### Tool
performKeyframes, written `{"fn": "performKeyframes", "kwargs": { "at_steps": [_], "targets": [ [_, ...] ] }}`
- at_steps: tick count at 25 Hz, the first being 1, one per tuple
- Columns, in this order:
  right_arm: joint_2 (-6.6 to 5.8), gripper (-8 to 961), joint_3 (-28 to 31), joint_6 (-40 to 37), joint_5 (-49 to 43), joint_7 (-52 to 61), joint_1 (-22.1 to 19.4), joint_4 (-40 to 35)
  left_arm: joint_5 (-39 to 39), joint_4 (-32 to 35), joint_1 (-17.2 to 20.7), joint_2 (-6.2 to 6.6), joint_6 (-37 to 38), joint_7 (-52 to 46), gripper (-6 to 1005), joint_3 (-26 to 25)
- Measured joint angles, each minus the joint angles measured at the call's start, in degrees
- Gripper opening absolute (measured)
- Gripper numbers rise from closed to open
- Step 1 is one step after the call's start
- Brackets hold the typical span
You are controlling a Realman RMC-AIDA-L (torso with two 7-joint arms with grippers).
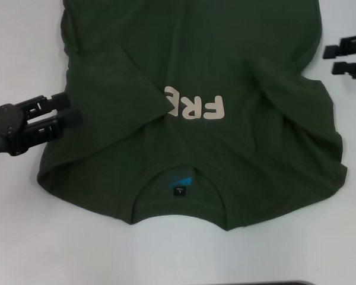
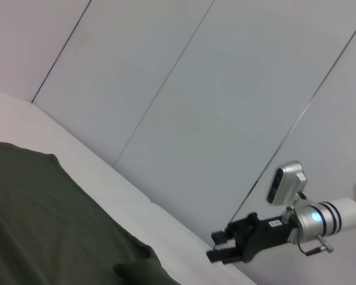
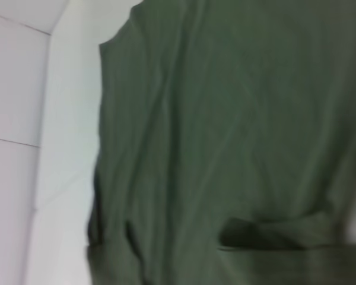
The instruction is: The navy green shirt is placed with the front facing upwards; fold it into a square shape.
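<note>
Fingers of left gripper (image 1: 71, 116) parted, empty, beside shirt's left edge; right gripper (image 1: 332, 59) likewise parted, empty, off its right side. Navy green shirt (image 1: 225, 77) flat on tabletop (image 1: 24, 237), collar nearest robot, both sleeves folded inward. Sleeve step looks finished; next probably lengthwise fold, needing a grip on cloth edge.

The navy green shirt (image 1: 225, 65) lay spread front-up on the white worktop (image 1: 24, 237), round neck toward the robot with a small blue label showing inside the collar. Both short sleeves were folded inward over the chest — the left one covering part of the cream lettering, so only "FRE" read. The fabric was creased, the hem running out of view.
</note>
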Motion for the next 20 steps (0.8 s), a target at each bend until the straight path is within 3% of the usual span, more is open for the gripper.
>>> {"fn": "performKeyframes", "kwargs": {
  "at_steps": [5, 20],
  "targets": [
    [-1.0, 497, -1.79, -0.26, -5.6, 1.05, -1.79, -1.81, 0.0, 0.0, 0.0, 0.02, 0.0, -0.04, 716, -0.53],
    [-0.42, 496, -4.85, -1.48, -7.45, 2.29, -3.16, -1.17, 0.01, 0.0, -0.25, 0.04, -0.05, -0.14, 716, -0.85]
  ]
}}
